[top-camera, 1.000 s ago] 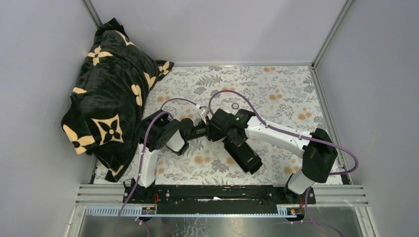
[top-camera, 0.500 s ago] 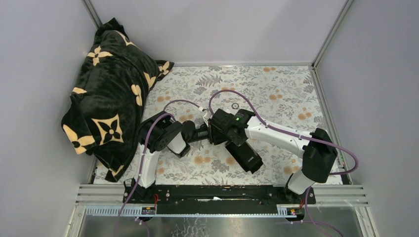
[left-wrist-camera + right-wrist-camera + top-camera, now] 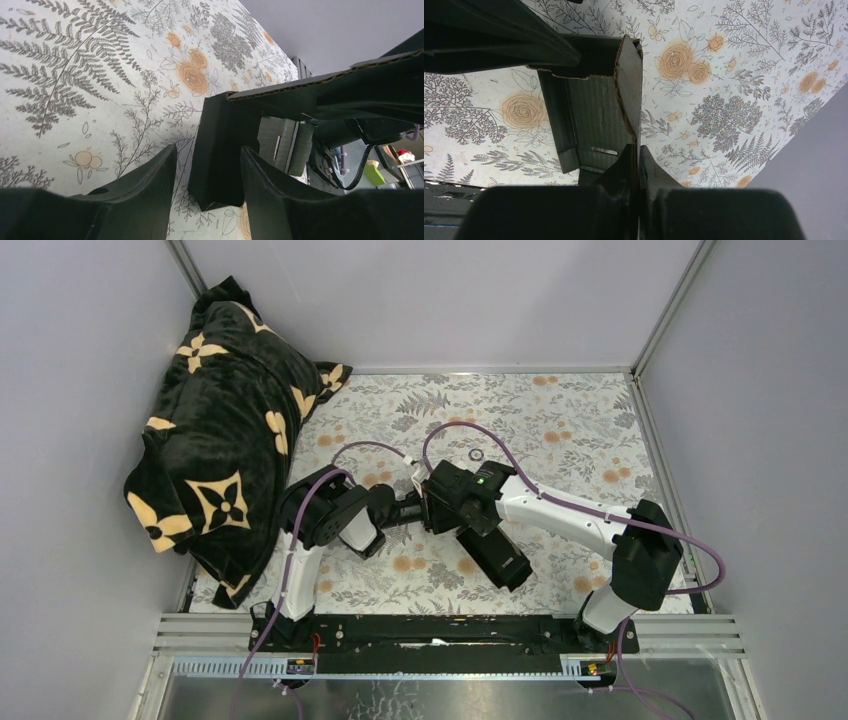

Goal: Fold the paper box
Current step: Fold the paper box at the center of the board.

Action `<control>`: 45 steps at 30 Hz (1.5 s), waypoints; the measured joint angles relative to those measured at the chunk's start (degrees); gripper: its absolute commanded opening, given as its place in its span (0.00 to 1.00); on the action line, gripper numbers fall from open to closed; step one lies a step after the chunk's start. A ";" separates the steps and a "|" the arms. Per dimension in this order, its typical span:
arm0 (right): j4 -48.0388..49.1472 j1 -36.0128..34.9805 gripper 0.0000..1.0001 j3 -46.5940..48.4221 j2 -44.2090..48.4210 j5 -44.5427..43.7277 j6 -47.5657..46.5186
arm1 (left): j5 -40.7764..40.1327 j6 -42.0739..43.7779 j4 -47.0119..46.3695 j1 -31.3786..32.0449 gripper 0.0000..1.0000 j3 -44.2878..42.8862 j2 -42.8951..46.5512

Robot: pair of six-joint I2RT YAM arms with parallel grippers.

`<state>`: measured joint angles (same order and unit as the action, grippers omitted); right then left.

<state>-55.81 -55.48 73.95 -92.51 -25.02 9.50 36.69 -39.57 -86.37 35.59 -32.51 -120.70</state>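
Right gripper (image 3: 637, 149) pinched shut on one upright wall of the paper box (image 3: 594, 115), matte black corrugated card, half-formed with a ragged cut edge, resting on the floral tablecloth (image 3: 734, 75) just ahead of its fingers, left gripper (image 3: 208, 150) unclenched, a box panel in its gap.

Paper box (image 3: 497, 558) lies mid-surface, just right of centre and on the near side. Right fingers (image 3: 621, 170) have one upright box wall between them, touching on both sides. Left fingers (image 3: 145, 185) reach in from the left, straddling the box's end, apart from it on one side. Blanket (image 3: 215, 430) is heaped in the far-left corner, and a small ring (image 3: 475, 454) lies on the surface (image 3: 560, 420), beyond the wrists.
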 measured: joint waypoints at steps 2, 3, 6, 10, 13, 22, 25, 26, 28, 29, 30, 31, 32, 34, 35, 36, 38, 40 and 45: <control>0.00 0.00 0.00 0.00 0.00 -0.02 0.00 | 0.72 -0.37 -0.37 0.02 0.57 -0.66 -0.37; 0.00 0.00 0.00 0.00 0.00 -0.02 0.00 | 1.05 -0.55 -0.50 0.02 0.57 -1.01 -0.59; -0.02 -0.09 0.00 0.00 -0.02 -0.55 0.00 | 1.95 -0.85 -0.74 0.04 0.57 -1.53 -0.96; -0.17 -0.92 0.00 0.00 -0.31 -2.47 0.24 | 2.36 -0.87 -1.07 0.09 0.57 -1.53 -0.96; -0.50 -2.14 0.00 0.07 -1.20 -4.31 0.68 | 2.36 -0.85 -1.11 0.42 0.57 -1.53 -0.98; -2.75 -6.01 0.00 1.99 -5.68 -9.70 2.69 | 2.29 -0.79 -1.46 1.57 0.57 -1.53 -2.08; -4.22 -7.48 0.00 3.58 -6.84 -11.78 3.74 | 2.23 -0.70 -1.49 1.60 0.57 -1.55 -2.21; -4.81 -7.96 0.00 4.15 -7.23 -12.52 4.13 | 2.08 -0.61 -1.51 1.60 0.57 -1.55 -2.25; -5.68 -8.76 0.00 4.83 -7.78 -13.68 4.81 | 1.90 -0.57 -1.55 1.60 0.57 -1.64 -2.49; -6.10 -9.20 0.00 5.03 -8.02 -14.38 5.22 | 1.84 -0.52 -1.55 1.62 0.57 -1.81 -2.73; -6.58 -9.51 0.00 5.14 -8.17 -14.93 5.55 | 1.77 -0.48 -1.55 1.64 0.57 -2.01 -2.91; -7.21 -9.86 0.00 5.29 -8.39 -15.50 5.99 | 1.64 -0.37 -1.55 1.66 0.57 -2.21 -3.08; -7.78 -10.16 0.00 5.51 -8.66 -16.20 6.40 | 1.44 -0.24 -1.53 1.73 0.57 -2.34 -3.21; -8.44 -10.56 0.00 5.60 -8.92 -16.92 7.06 | 0.98 0.00 -1.53 1.88 0.57 -2.69 -3.54; -8.66 -10.71 0.00 5.60 -8.96 -17.22 7.30 | 0.79 0.09 -1.55 1.95 0.57 -2.93 -3.76; -8.96 -10.88 0.00 5.60 -8.98 -17.59 7.56 | 0.50 0.22 -1.55 2.01 0.57 -3.37 -4.09; -9.40 -11.08 0.00 5.60 -9.01 -17.94 7.98 | 0.15 0.37 -1.55 2.19 0.57 -4.26 -4.83; -9.64 -11.19 0.00 5.60 -9.05 -18.10 8.31 | -0.09 0.48 -1.53 2.25 0.57 -5.09 -5.60; -9.75 -11.23 0.01 5.66 -9.73 -18.75 8.35 | -0.31 0.52 -1.53 2.32 0.57 -6.29 -6.62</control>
<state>-65.56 -66.72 79.61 -102.24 -43.77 17.85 36.38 -39.05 -87.90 37.91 -38.81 -127.33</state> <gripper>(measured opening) 0.057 0.568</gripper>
